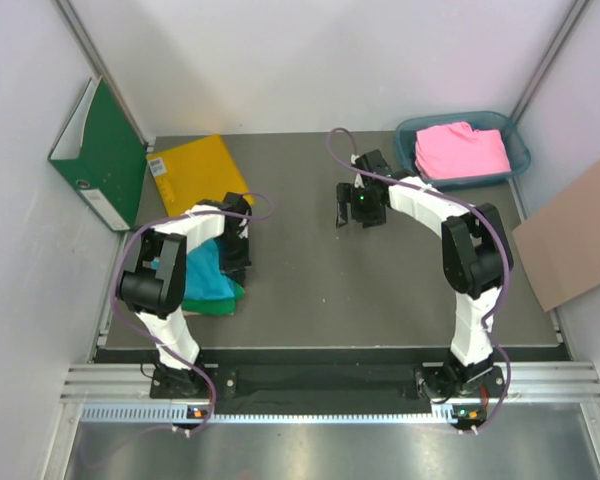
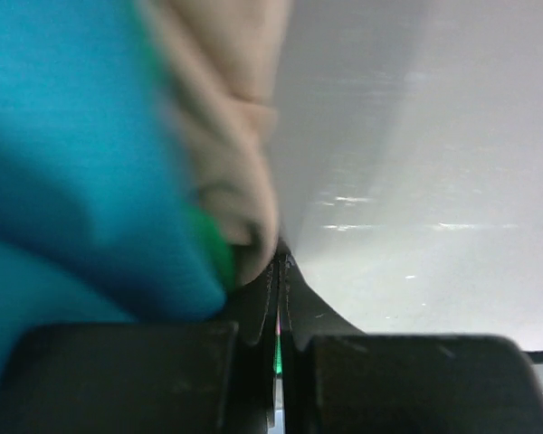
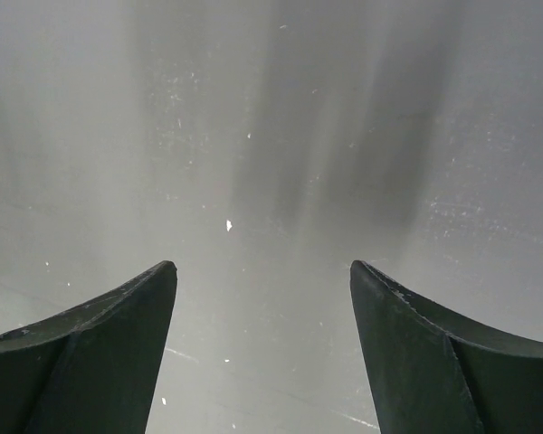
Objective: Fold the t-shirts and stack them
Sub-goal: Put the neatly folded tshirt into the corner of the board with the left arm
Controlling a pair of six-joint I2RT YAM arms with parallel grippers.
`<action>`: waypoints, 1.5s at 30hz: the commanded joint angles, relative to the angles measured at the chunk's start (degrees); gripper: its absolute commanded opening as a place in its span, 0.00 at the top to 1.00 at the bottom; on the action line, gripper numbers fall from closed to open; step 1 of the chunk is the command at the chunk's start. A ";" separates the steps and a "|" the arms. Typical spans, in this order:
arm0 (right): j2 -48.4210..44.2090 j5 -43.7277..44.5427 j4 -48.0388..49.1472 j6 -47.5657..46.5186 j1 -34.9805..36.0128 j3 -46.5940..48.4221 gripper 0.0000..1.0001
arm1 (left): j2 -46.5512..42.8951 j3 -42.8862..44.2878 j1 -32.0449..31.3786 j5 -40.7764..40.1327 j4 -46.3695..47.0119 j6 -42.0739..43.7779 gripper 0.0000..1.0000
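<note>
Left claw [image 1: 238, 238] pinched shut beside the turquoise shirt [image 1: 206, 280], which lies on the green shirt [image 1: 223, 303]; envelope [image 1: 195, 170] just behind. Right claw [image 3: 262, 271] gapes wide, empty, over the table [image 1: 310, 290]; pink shirt [image 1: 462, 150] in bin [image 1: 517, 142].

The left arm [image 1: 165, 270] hides most of the turquoise t-shirt [image 1: 206, 282] and all but an edge of the green t-shirt [image 1: 223, 304]; the left wrist close-up is blurred.
</note>
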 commanded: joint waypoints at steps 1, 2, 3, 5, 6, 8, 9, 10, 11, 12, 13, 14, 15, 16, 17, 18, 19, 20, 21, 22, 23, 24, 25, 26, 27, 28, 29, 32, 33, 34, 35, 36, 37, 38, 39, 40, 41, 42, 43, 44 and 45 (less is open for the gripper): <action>-0.22 0.83 0.93 0.21 -0.54 2.76 0.22 | 1.37 -2.81 4.82 -12.26 -5.06 -0.71 1.00; -0.22 0.65 0.93 0.21 -0.62 2.67 0.22 | 1.20 -2.99 7.09 -12.88 -5.32 -0.89 1.00; -0.22 0.57 0.84 0.30 -0.62 2.49 0.22 | 1.19 -3.08 8.16 -13.84 -5.50 -1.32 1.00; -0.13 0.48 0.50 0.39 -0.62 2.58 0.22 | 1.46 -2.55 11.66 -15.60 -6.47 -1.68 1.00; -0.14 0.48 0.14 0.39 -0.62 3.01 0.21 | 1.72 -2.29 12.82 -16.31 -6.99 -1.94 1.00; -0.05 0.74 -0.38 0.12 -0.62 3.46 0.20 | 2.42 -1.23 14.84 -17.89 -8.13 -2.12 1.00; 0.04 1.00 -1.17 0.04 -0.71 3.98 0.19 | 2.60 -0.62 16.42 -18.50 -8.49 -2.21 1.00; 0.13 1.18 -1.35 -0.14 -0.71 4.33 0.16 | 3.12 -0.18 17.04 -19.99 -9.27 -2.73 1.00; 0.30 1.18 -1.70 -0.75 -0.89 4.77 0.16 | 3.48 0.08 18.44 -22.18 -10.33 -3.34 1.00; 0.83 1.27 -2.84 -0.93 -0.97 5.91 0.15 | 3.57 0.09 19.24 -22.38 -10.34 -3.35 1.00; 1.18 1.27 -3.28 -1.11 -1.06 6.62 0.13 | 3.48 0.00 19.94 -22.46 -10.25 -3.35 1.00; 1.53 1.18 -3.90 -1.80 -1.24 7.41 0.12 | 3.57 0.09 21.34 -23.51 -10.25 -3.61 1.00; 2.32 1.27 -4.51 -2.16 -1.41 9.24 0.12 | 4.09 0.44 21.96 -23.95 -10.68 -3.79 1.00; 2.59 1.27 -5.30 -2.25 -1.50 9.96 0.10 | 4.44 0.79 22.49 -24.48 -11.04 -3.96 1.00; 3.02 1.27 -5.83 -2.77 -1.59 10.83 0.10 | 4.79 0.96 23.80 -25.01 -11.30 -4.31 1.00; 3.73 1.18 -6.01 -3.04 -1.68 12.23 0.10 | 4.97 0.79 24.34 -25.45 -11.56 -4.49 1.00; 4.08 1.18 -6.80 -3.13 -1.85 12.94 0.09 | 4.89 0.70 24.95 -25.71 -11.48 -4.75 1.00; 4.34 1.09 -7.15 -3.39 -1.77 13.47 0.08 | 4.54 0.62 25.65 -25.98 -11.57 -5.10 1.00; 4.78 1.09 -7.24 -3.48 -1.85 14.35 0.08 | 4.36 0.53 25.92 -26.68 -11.57 -5.37 1.00; 4.87 1.00 -7.33 -3.65 -1.94 14.44 0.07 | 4.27 0.70 26.27 -26.60 -11.65 -5.37 1.00; 4.87 0.92 -7.42 -3.57 -1.94 14.44 0.07 | 4.18 1.14 26.36 -26.60 -11.74 -5.28 1.00; 4.61 0.92 -7.42 -3.66 -1.94 14.18 0.07 | 3.92 1.58 26.45 -26.16 -11.74 -5.11 1.00; 4.44 0.83 -7.24 -3.66 -2.03 13.92 0.06 | 3.57 1.84 26.36 -25.98 -11.83 -4.85 1.00; 4.09 0.83 -6.63 -3.74 -1.94 13.48 0.05 | 3.13 2.02 26.28 -25.63 -11.66 -4.50 1.00; 3.21 0.83 -6.19 -3.66 -2.03 12.26 0.05 | 1.74 2.37 26.36 -24.41 -11.48 -3.97 1.00; 2.60 0.92 -5.75 -3.74 -2.03 11.55 0.04 | 0.85 2.55 26.28 -23.79 -11.13 -3.62 0.94; 1.37 1.26 -5.31 -3.66 -2.12 10.85 0.02 | -0.29 2.72 25.93 -23.26 -10.78 -2.74 0.81; -1.35 2.23 -3.29 -3.66 -2.47 7.51 0.00 | -5.30 3.34 23.91 -22.29 -9.38 -1.86 0.02; -1.97 2.58 -2.42 -3.57 -2.56 5.94 0.00 | -7.57 3.95 23.21 -22.29 -9.02 -1.59 0.01; -2.59 2.59 -2.06 -3.48 -2.91 5.22 0.00 | -8.46 4.04 21.11 -23.07 -8.50 -1.51 0.01; -3.55 2.59 -1.71 -3.65 -3.08 4.00 0.00 | -9.52 4.04 20.05 -22.91 -7.10 -0.81 0.01; -4.00 2.59 -1.10 -3.66 -3.17 3.46 0.00 | -10.83 4.30 18.90 -22.73 -6.30 -0.63 0.01; -4.44 2.93 -0.83 -3.66 -3.43 2.94 0.00 | -11.37 4.39 16.37 -22.21 -5.51 0.51 0.01; -4.88 3.20 -0.83 -3.66 -3.61 2.15 0.00 | -11.72 4.83 15.56 -21.42 -4.81 0.69 0.01; -5.14 3.46 -0.83 -3.57 -3.70 1.79 0.00 | -11.64 5.36 13.29 -20.80 -4.10 0.69 0.01; -5.41 3.81 -0.65 -3.57 -3.96 1.44 0.00 | -11.29 5.88 10.92 -19.75 -3.75 0.78 0.01; -5.67 3.99 -0.74 -3.48 -4.05 0.83 0.00 | -10.76 6.93 9.94 -18.35 -3.22 0.43 0.01; -6.02 3.99 -0.74 -3.48 -4.31 0.47 0.00 | -9.28 7.55 8.88 -16.86 -2.43 0.52 0.01; -6.11 4.25 -0.56 -3.48 -4.40 0.12 0.00 | -8.31 8.17 7.05 -15.80 -1.99 0.43 0.01; -6.63 4.52 -0.56 -3.39 -4.58 -0.84 0.00 | -7.25 9.74 6.07 -15.26 -1.81 0.17 0.01; -6.99 4.69 -0.48 -3.39 -4.67 -1.37 0.00 | -4.89 10.63 5.10 -13.34 -1.12 0.25 0.01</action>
